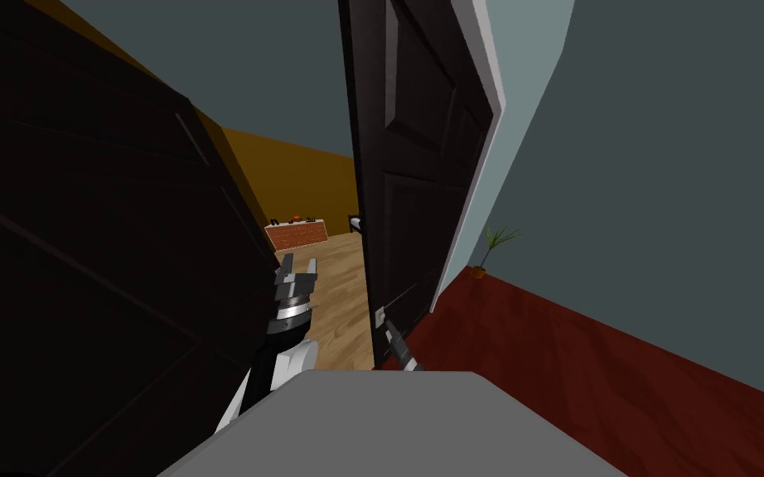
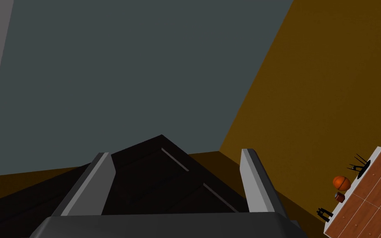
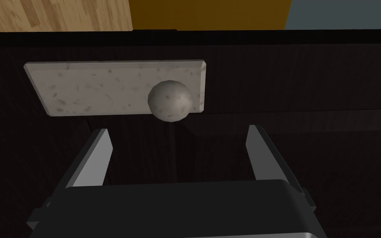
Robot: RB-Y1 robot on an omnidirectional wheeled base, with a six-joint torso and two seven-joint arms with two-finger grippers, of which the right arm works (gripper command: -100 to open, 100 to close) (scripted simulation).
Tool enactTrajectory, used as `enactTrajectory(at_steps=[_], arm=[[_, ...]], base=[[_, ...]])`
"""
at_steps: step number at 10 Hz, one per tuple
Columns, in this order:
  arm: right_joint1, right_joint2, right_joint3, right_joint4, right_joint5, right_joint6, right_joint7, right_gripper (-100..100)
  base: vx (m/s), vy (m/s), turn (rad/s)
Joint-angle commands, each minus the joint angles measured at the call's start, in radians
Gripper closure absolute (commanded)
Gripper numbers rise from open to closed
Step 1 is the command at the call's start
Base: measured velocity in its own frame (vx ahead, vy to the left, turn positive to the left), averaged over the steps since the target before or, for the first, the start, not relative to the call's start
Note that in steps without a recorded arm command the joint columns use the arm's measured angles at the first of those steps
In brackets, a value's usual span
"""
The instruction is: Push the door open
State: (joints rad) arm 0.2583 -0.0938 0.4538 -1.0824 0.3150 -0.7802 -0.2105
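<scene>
Close ahead, two dark doors (image 1: 82, 248); left claw (image 1: 299, 263) and right claw (image 3: 177, 130) spread empty, one knob (image 3: 170, 100) before the right.

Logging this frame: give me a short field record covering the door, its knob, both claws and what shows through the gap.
door: dark panelled door, partly open, white frame on its far side
knob: round speckled grey knob on a matching plate
right claw: open, aimed at the knob, not touching it
left claw: open, beside a second dark panel
through gap: wooden floor, ochre wall, reddish-brown cabinet
</scene>
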Motion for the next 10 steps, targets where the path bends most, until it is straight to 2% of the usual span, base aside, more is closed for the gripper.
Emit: enactTrajectory(at_steps=[1, 3, 4, 5, 10], arm=[[-0.011, 0.009, -0.005, 0.013, -0.004, 0.001, 0.005, -100], [-0.021, 0.018, -0.01, 0.027, -0.008, 0.0, 0.009, -100], [-0.02, 0.016, -0.009, 0.027, -0.007, -0.002, 0.009, -100], [-0.02, 0.016, -0.009, 0.027, -0.007, -0.002, 0.009, 100], [-0.02, 0.016, -0.009, 0.027, -0.007, -0.002, 0.009, 100]], base=[[0.234, 0.096, 0.037], [0.162, 0.116, 0.032], [0.069, 0.05, -0.002], [-0.006, -0.006, -0.002], [-0.016, -0.011, 0.001]])
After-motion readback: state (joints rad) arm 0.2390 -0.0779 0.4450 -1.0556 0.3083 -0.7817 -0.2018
